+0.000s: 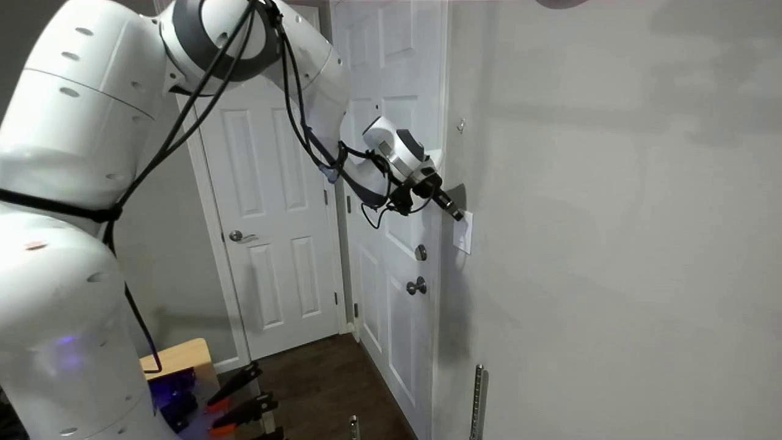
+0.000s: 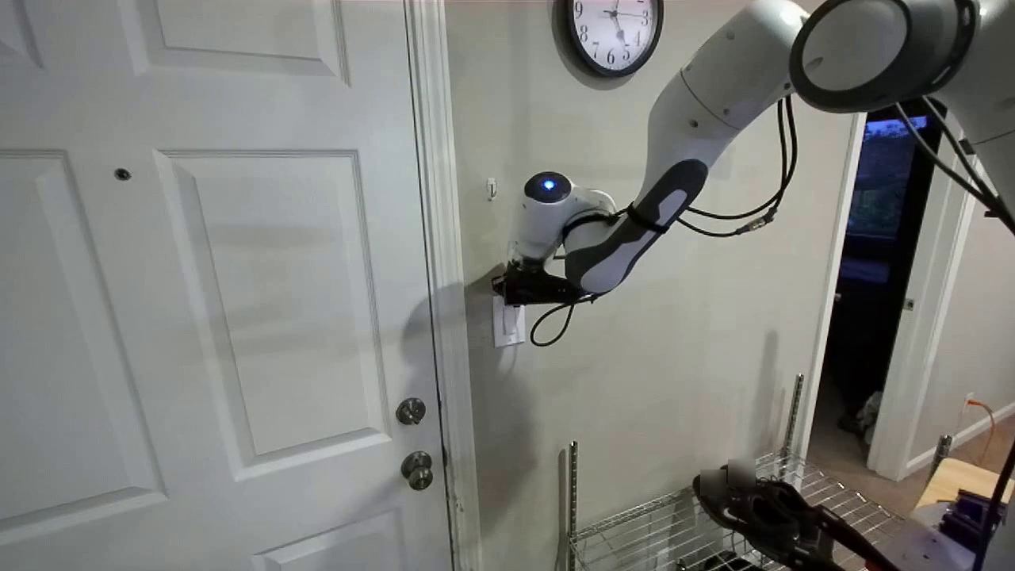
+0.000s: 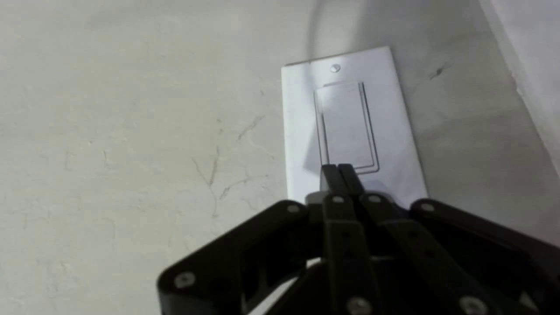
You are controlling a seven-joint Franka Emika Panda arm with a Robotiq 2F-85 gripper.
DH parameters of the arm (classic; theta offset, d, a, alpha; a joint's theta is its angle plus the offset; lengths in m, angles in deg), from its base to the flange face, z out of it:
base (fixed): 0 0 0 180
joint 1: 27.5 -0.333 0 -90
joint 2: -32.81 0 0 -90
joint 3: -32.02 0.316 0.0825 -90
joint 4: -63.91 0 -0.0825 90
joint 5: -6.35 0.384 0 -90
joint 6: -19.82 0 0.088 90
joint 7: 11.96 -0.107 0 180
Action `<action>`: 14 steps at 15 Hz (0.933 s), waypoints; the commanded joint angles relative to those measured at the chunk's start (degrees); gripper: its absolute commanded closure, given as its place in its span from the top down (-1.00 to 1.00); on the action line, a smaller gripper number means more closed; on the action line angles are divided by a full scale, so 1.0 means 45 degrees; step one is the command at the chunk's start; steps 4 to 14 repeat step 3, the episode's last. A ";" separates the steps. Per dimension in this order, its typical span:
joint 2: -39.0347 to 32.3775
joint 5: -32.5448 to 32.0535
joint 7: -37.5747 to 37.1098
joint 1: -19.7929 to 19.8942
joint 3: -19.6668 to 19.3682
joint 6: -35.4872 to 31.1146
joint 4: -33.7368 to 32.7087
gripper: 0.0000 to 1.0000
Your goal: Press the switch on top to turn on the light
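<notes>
Gripper [image 3: 338,167] at the upper end of the white switch plate [image 1: 463,234], on the wall [image 1: 611,244] just beside the door frame [image 2: 446,238].
Fingers [image 3: 333,177] together, nothing between them; from where I stand, can't tell if they touch it. Fixed on, so nothing to grab: push the paddle [image 3: 348,127], upper half, straight in. Probably stiff, smooth, a bit slippery, light to tip; a hard shove might crack it. Mounted flat, upright, long axis up-down, face pointing out from the wall.
</notes>
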 commanded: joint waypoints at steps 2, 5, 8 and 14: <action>0.1020 0.1634 0.0916 0.0658 0.0945 -0.0054 0.1364 -0.96; 0.1084 0.1783 0.0895 0.0701 0.1023 -0.0087 0.1451 -0.96; 0.1084 0.1783 0.0895 0.0701 0.1023 -0.0087 0.1451 -0.96; 0.1084 0.1783 0.0895 0.0701 0.1023 -0.0087 0.1451 -0.96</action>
